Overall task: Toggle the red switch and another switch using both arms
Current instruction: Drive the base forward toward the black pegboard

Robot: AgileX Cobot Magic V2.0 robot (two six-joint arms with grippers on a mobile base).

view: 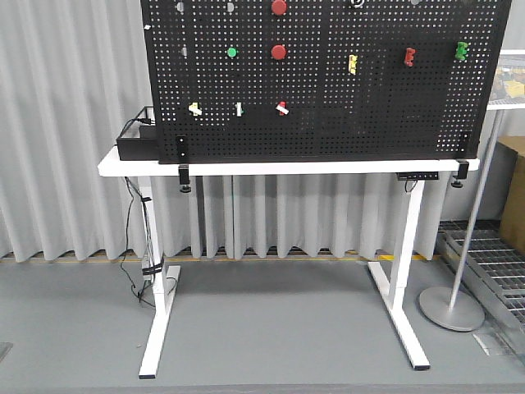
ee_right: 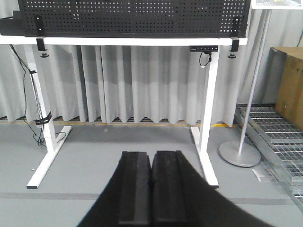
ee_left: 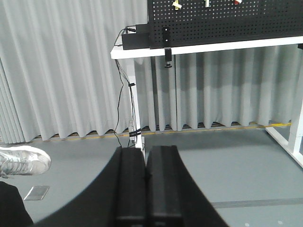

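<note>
left gripper (ee_left: 145, 182) closed, empty | right gripper (ee_right: 151, 187) closed, empty | red switch (view: 282, 107) tiny, setting unreadable

Left tool (ee_left: 145, 155) and right tool (ee_right: 151, 157) each have two matte black, blocky fingers (ee_left: 130, 189) on flared bases.

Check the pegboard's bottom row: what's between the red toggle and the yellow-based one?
A straight white lever with a white base, between the red switch and the yellow-based switch. Front view shows it.

Black pegboard (view: 344, 131) on white table (view: 287, 167), red switch (view: 282, 107), yellow-based switch (view: 195, 107) leftward
</note>
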